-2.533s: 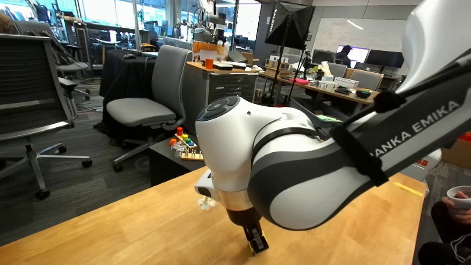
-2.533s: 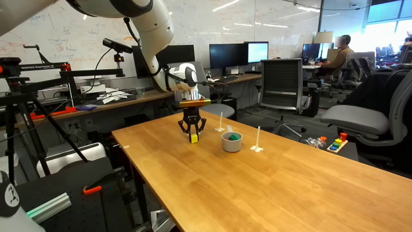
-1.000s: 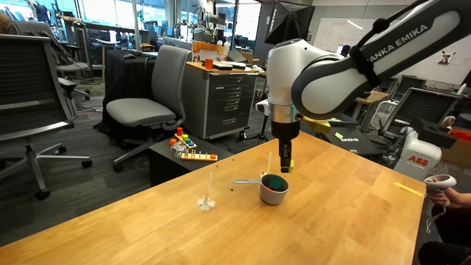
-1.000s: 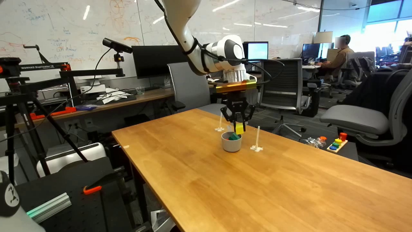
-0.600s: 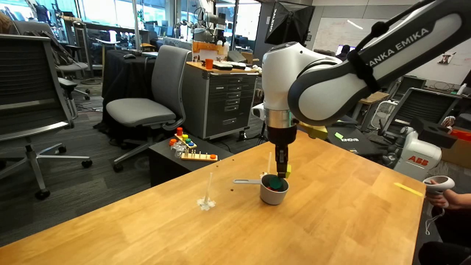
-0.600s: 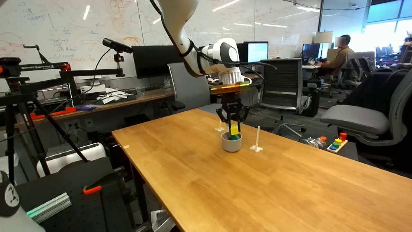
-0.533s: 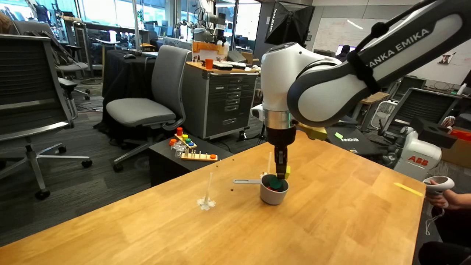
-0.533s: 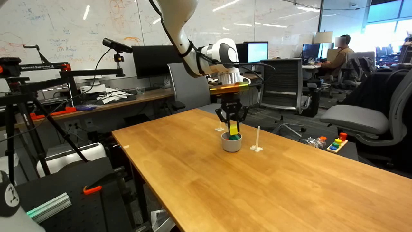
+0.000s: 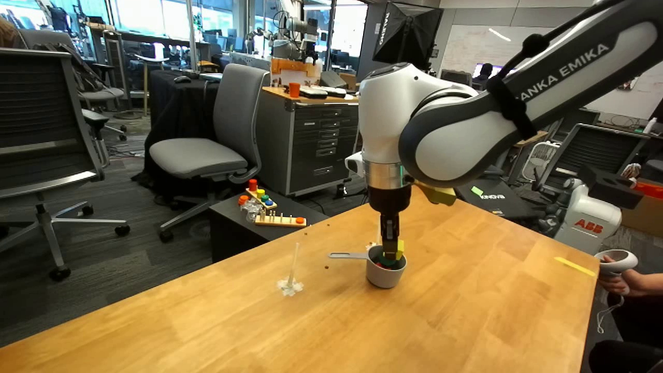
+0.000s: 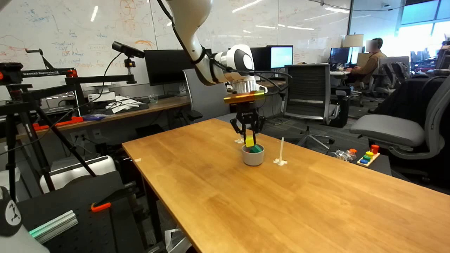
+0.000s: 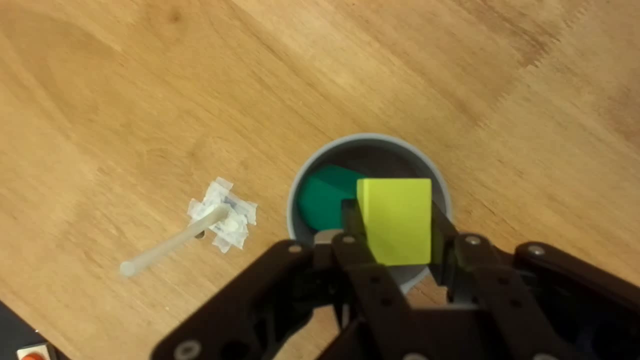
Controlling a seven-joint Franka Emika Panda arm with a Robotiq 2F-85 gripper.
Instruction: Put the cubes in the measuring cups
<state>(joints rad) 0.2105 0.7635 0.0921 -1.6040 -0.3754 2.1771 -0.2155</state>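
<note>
Gripper (image 10: 250,141): squeezing the yellow cube (image 11: 397,225)
Yellow cube: over the grey measuring cup (image 9: 383,278)
Green cube (image 11: 325,200): in the cup
Thin sticks (image 10: 281,150): near the cup
Table (image 9: 207,311): edge past the sticks, wide wood opposite

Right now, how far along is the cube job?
Looks partly done: the green cube is in the grey cup, with a red piece, mostly hidden, in there too. In hand: the yellow cube, gripped between the fingers at the cup's mouth. Left: probably lowering it a little and letting go, as the fingers are closed on it.
</note>
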